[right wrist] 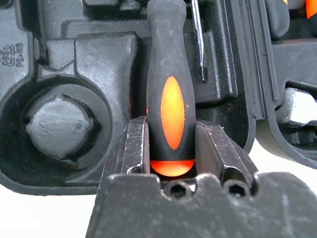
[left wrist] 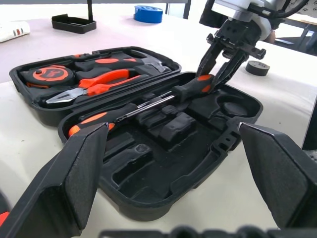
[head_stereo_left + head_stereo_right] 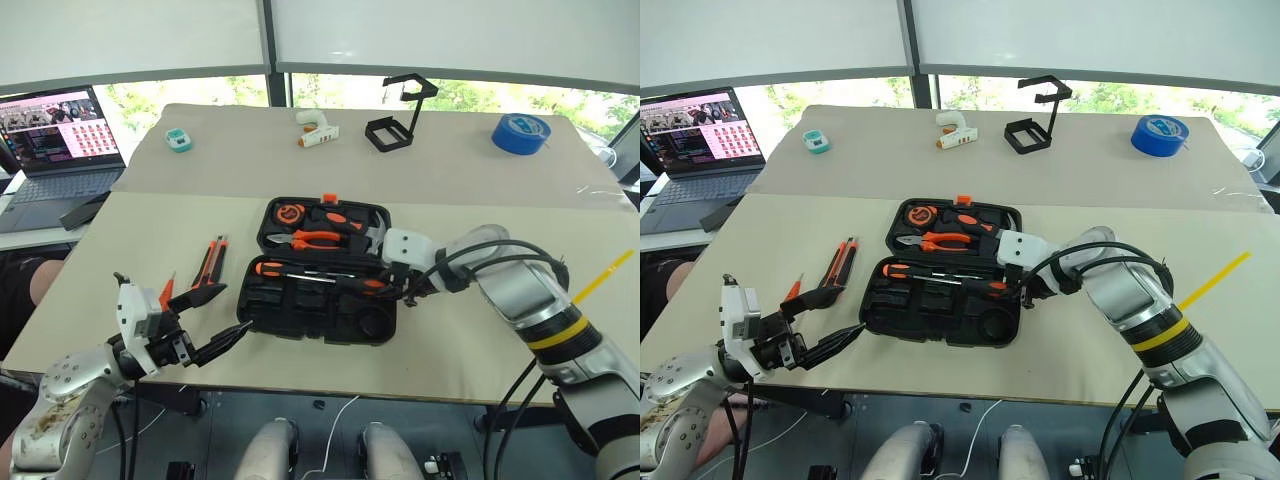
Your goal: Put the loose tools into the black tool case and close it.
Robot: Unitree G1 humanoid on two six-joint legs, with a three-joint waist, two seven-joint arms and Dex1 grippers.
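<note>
Lower left, left gripper (image 3: 212, 330) spread wide and empty, at centre black tool case (image 3: 300, 325) lying open, right gripper (image 1: 171, 148) clamped on a screwdriver (image 1: 171, 89) handle over the case's near half, utility knife (image 3: 210, 265) left of case, blue tape roll (image 3: 521, 133) upper right.

Bright, even daylight enters from the windows (image 3: 330, 95) along the top of the frame; shadows on the table (image 3: 150, 260) are soft. Window glare washes out greenery; the right wrist view's near fingers look slightly soft.
</note>
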